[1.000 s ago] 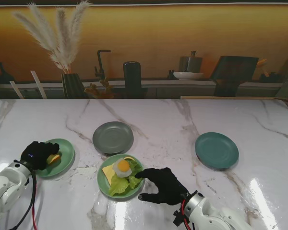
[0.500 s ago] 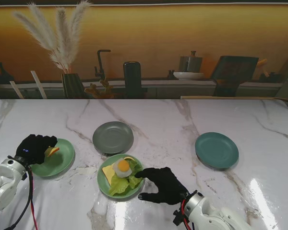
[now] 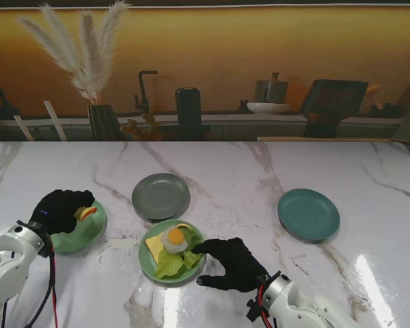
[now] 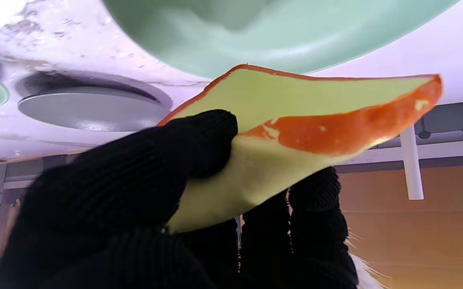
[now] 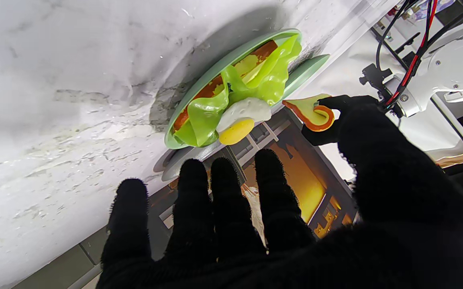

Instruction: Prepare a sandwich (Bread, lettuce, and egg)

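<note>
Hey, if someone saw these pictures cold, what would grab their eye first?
Probably the left robot hand, pinching a bread slice over the light green plate at the table's left. Next, the centre plate stacked with bread, lettuce and egg, the right robot hand open beside it.

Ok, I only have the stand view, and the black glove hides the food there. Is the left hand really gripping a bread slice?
Observer: Yes. The left wrist view shows the black-gloved left hand pinching a pale bread slice with an orange crust between thumb and fingers.
Operator: Is it flat?
Observer: No, it bends, and its free end curls.
Operator: And the right hand?
Observer: In its wrist view the right hand is open with fingers spread and holds nothing. It is beside the light green plate carrying lettuce and fried egg.
</note>
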You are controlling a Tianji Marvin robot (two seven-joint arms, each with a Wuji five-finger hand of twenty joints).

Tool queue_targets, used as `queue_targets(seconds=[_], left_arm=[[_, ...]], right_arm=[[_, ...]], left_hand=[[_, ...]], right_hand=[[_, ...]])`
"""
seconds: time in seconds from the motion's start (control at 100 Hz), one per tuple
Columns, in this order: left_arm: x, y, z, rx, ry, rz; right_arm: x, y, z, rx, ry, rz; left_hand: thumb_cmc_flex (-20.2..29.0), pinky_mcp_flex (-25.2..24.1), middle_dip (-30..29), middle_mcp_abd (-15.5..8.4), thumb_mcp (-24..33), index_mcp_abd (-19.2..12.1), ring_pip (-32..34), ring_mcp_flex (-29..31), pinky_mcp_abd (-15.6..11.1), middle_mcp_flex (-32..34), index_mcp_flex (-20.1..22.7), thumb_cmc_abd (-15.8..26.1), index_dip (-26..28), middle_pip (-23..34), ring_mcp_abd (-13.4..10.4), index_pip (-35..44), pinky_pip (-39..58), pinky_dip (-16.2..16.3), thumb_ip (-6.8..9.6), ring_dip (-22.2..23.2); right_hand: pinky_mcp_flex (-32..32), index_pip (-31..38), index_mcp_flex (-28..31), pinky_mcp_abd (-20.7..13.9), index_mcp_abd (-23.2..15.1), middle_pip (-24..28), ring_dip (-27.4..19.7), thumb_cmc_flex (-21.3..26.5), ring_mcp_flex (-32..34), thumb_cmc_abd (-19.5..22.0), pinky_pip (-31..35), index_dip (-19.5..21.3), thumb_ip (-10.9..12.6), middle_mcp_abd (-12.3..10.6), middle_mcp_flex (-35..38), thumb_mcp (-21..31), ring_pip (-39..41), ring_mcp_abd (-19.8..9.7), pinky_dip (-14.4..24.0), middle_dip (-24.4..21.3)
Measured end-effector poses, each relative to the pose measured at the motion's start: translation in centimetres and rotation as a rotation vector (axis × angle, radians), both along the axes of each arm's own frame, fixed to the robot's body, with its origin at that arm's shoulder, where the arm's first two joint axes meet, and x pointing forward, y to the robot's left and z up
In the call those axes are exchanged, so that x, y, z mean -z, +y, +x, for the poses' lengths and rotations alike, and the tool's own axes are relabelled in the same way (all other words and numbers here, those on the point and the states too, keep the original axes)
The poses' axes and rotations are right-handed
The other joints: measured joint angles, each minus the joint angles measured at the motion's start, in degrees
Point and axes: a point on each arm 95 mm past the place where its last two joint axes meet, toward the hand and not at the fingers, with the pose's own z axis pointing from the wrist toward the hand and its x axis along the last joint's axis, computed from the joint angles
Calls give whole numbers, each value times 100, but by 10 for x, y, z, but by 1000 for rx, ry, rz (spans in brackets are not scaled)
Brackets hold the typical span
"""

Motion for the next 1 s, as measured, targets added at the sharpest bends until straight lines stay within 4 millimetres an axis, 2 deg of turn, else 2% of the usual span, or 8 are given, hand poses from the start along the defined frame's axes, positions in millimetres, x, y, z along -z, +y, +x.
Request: queue_targets(seconds=[0.11,0.56,1.0], left_arm=[[-4,-10,-3,7,29,-71],[-8,-59,-7,123,92,-168],[-3,-105,-19,252,184,-255]], right_arm=[[0,0,0,-4,-7,0],[0,2,-4,-18,-33,-3],[-1,-1,-3,-7,-44,-9]], left_hand=[[0,0,-1,0,0,11,0,0,39,4,43,0,-15,0,0,0,0,0,0,0],[0,60,-15,0,8,14,-13,67,94,66,146,-11,-86,0,0,0,-3,62,0,10],[0,60,-16,22,9,17,-13,68,99,67,147,-11,-135,0,0,0,-3,76,0,28]], right_hand=[[0,0,0,0,0,0,0,0,0,0,0,0,0,-1,0,0,0,0,0,0],[0,0,0,0,0,0,0,0,0,0,0,0,0,-1,0,0,0,0,-2,0],[0,1,0,1,6,0,0,0,1,0,1,0,0,-1,0,0,0,0,-26,0]])
